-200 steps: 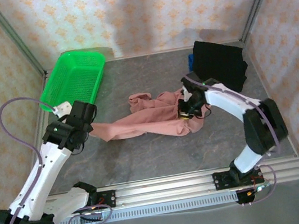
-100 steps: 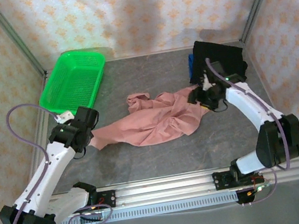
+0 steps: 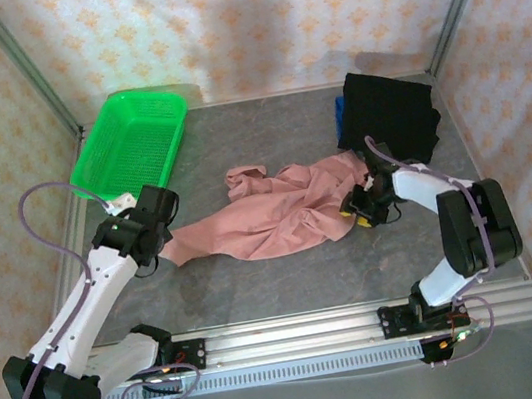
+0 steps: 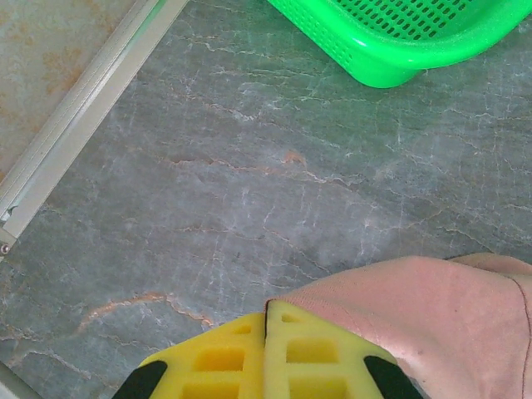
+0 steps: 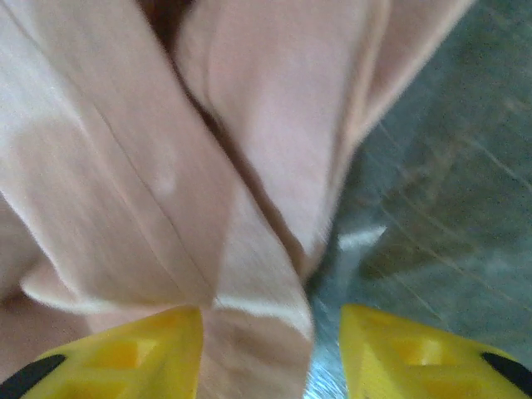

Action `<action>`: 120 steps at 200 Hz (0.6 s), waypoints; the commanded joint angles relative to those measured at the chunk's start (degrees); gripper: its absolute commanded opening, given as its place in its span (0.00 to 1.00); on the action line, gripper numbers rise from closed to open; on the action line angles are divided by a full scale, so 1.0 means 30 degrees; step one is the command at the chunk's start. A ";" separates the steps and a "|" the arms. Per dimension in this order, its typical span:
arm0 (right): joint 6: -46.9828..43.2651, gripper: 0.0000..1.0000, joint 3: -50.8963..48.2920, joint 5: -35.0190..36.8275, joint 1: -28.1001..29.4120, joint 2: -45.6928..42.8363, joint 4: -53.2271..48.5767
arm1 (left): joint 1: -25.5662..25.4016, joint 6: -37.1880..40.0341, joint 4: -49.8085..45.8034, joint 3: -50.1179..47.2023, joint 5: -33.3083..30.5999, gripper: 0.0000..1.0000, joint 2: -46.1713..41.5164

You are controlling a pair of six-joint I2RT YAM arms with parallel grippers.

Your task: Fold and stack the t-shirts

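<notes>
top view: the dusty-pink t-shirt [image 3: 278, 213] lies crumpled across the middle of the table [image 3: 289, 282], drawn out from 9 to 3 o'clock. its left tip is at the left gripper [image 3: 164, 244]. its right edge is at the right gripper [image 3: 357, 213].

the black t-shirt [image 3: 393, 117] sits folded at 2 o'clock, close to the back corner and apart from the pink one. the green mesh basket [image 3: 131, 135] stands at 10 o'clock against the left frame.

open room: a bare strip of table at 6 o'clock, between the pink shirt and the near rail [image 3: 367, 323], and bare stone at 12 o'clock between basket and black shirt.

left wrist view: the yellow fingers [image 4: 316, 349] are pressed together, pinching the pink hem; bare table runs from there to the basket wall [image 4: 374, 58].

right wrist view: the fingers [image 5: 125, 349] stand well apart, gripping nothing, with a folded edge of the pink shirt lying between them.
</notes>
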 commanded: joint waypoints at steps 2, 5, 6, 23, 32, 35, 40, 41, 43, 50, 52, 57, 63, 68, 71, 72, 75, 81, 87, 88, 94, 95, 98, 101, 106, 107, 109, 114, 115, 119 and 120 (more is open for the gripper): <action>0.1224 0.39 0.0196 -0.0665 0.0025 0.0860 0.2556 | 0.0123 0.0144 0.0020 0.0118 -0.0307 0.00 -0.0371; 0.1264 0.36 0.0250 -0.0655 0.0025 0.0961 0.2645 | 0.0123 0.0164 0.0007 0.0136 -0.0329 0.00 -0.0386; 0.1292 0.35 0.0275 -0.0662 0.0025 0.0982 0.2672 | 0.0123 0.0176 -0.0004 0.0127 -0.0348 0.00 -0.0394; 0.1043 0.15 0.0945 -0.0593 0.0002 0.1508 0.2248 | 0.0123 0.0283 -0.0012 0.0047 -0.0391 0.00 -0.0514; 0.0641 0.05 0.1467 -0.0502 -0.0015 0.1544 0.1410 | 0.0124 0.0302 -0.0088 0.0061 -0.0496 0.00 -0.0590; 0.0499 0.03 0.1672 -0.0459 -0.0005 0.1493 0.1018 | 0.0123 0.0341 -0.0127 0.0060 -0.0503 0.00 -0.0619; 0.0257 0.00 0.1935 -0.0359 -0.0004 0.1304 0.0489 | 0.0123 0.0364 -0.0158 0.0092 -0.0538 0.00 -0.0657; 0.0202 0.00 0.1982 -0.0310 -0.0004 0.1257 0.0378 | 0.0123 0.0364 -0.0175 0.0105 -0.0540 0.00 -0.0675; 0.0088 0.00 0.2090 -0.0206 -0.0004 0.1170 0.0112 | 0.0123 0.0364 -0.0187 0.0115 -0.0563 0.00 -0.0697; -0.0380 0.00 0.2547 0.0273 -0.0048 0.0752 -0.0955 | 0.0123 0.0422 -0.0278 0.0148 -0.0650 0.00 -0.0804; -0.0526 0.00 0.2641 0.0445 -0.0073 0.0648 -0.1312 | 0.0123 0.0444 -0.0301 0.0155 -0.0708 0.00 -0.0831; -0.0947 0.00 0.3045 0.0841 -0.0155 0.0350 -0.2244 | 0.0123 0.0479 -0.0309 0.0186 -0.0752 0.00 -0.0923; -0.1480 0.00 0.3518 0.1248 -0.0270 0.0000 -0.3354 | 0.0123 0.0510 -0.0363 0.0210 -0.0812 0.00 -0.0999; -0.1861 0.00 0.3950 0.1545 -0.0400 -0.0278 -0.4219 | 0.0123 0.0543 -0.0426 0.0257 -0.0839 0.00 -0.1041; -0.2129 0.00 0.4198 0.1705 -0.0464 -0.0430 -0.4743 | 0.0123 0.0540 -0.0459 0.0267 -0.0854 0.00 -0.1093; -0.2206 0.00 0.4271 0.1777 -0.0497 -0.0475 -0.4918 | 0.0123 0.0540 -0.0457 0.0266 -0.0844 0.00 -0.1113; -0.2476 0.00 0.4499 0.1914 -0.0575 -0.0653 -0.5405 | 0.0123 0.0565 -0.0481 0.0294 -0.0858 0.00 -0.1153; -0.2976 0.00 0.4921 0.2262 -0.0733 -0.0952 -0.6387 | 0.0123 0.0597 -0.0520 0.0357 -0.0864 0.00 -0.1191; -0.3456 0.00 0.5414 0.2608 -0.0836 -0.1233 -0.7376 | 0.0123 0.0649 -0.0566 0.0403 -0.0879 0.00 -0.1246; -0.3544 0.00 0.5494 0.2683 -0.0859 -0.1271 -0.7524 | 0.0123 0.0653 -0.0569 0.0407 -0.0871 0.00 -0.1249; -0.3923 0.00 0.5946 0.3010 -0.0933 -0.1524 -0.8413 | 0.0138 0.0685 -0.0572 0.0484 -0.0864 0.00 -0.1304; -0.3983 0.00 0.6023 0.3060 -0.0952 -0.1549 -0.8555 | 0.0130 0.0686 -0.0572 0.0491 -0.0879 0.00 -0.1306; -0.4159 0.00 0.6208 0.3202 -0.0990 -0.1699 -0.8958 | 0.0124 0.0715 -0.0609 0.0524 -0.0866 0.00 -0.1323; -0.4309 0.00 0.6414 0.3344 -0.1014 -0.1820 -0.9265 | 0.0123 0.0730 -0.0603 0.0564 -0.0857 0.00 -0.1326; -0.4514 0.00 0.6738 0.3637 -0.1055 -0.2038 -0.9976 | 0.0127 0.0744 -0.0591 0.0639 -0.0818 0.00 -0.1323; -0.4571 0.00 0.6800 0.3710 -0.1057 -0.2070 -1.0098 | 0.0125 0.0759 -0.0596 0.0657 -0.0812 0.00 -0.1331; -0.4628 0.00 0.6891 0.3838 -0.1073 -0.2152 -1.0337 | 0.0124 0.0770 -0.0608 0.0670 -0.0822 0.00 -0.1351; -0.4774 0.00 0.7133 0.4048 -0.1095 -0.2399 -1.0859 | 0.0123 0.0799 -0.0616 0.0743 -0.0757 0.00 -0.1348; -0.4789 0.00 0.7188 0.4121 -0.1091 -0.2440 -1.0965 | 0.0123 0.0801 -0.0609 0.0782 -0.0767 0.00 -0.1358; -0.4870 0.00 0.7362 0.4322 -0.1088 -0.2630 -1.1355 | 0.0123 0.0810 -0.0648 0.0833 -0.0737 0.00 -0.1385; -0.4910 0.00 0.7405 0.4360 -0.1088 -0.2673 -1.1447 | 0.0123 0.0807 -0.0639 0.0857 -0.0727 0.00 -0.1391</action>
